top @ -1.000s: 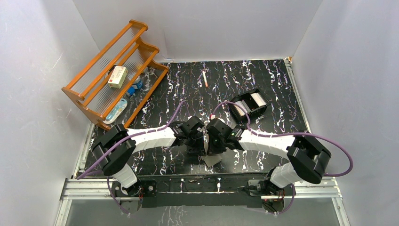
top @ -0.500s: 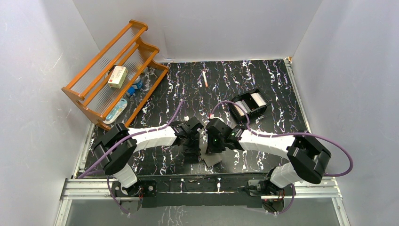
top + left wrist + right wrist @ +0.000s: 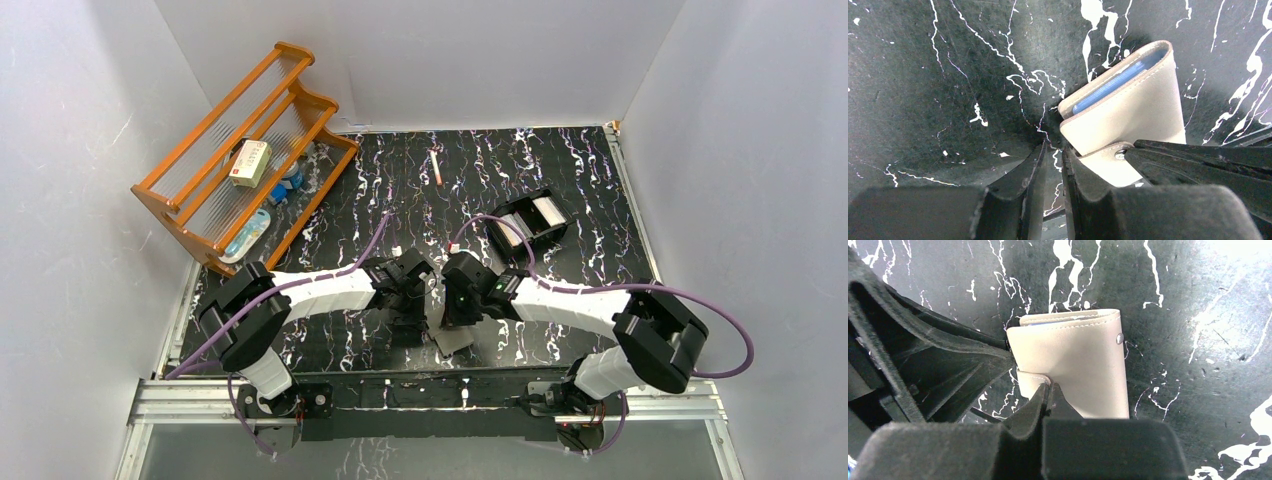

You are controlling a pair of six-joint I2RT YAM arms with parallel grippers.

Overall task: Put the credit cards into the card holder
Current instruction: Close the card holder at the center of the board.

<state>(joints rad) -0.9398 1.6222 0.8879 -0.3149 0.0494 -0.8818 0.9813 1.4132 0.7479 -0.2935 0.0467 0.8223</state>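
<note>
Where left gripper and right gripper meet up front, card holder lies folded shut. Right clenched, tips on its strap; left slightly parted, empty, crowding its side. Farther right, black tray holding white credit cards; far left, wooden rack.

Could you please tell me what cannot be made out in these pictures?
Left wrist: the folded card holder hides its contents; only a blue edge shows.
Right wrist: the right gripper covers the strap; pinched or pressed, unclear.
Top view: the arms hide most of the holder; print on the cream box is too small.
</note>
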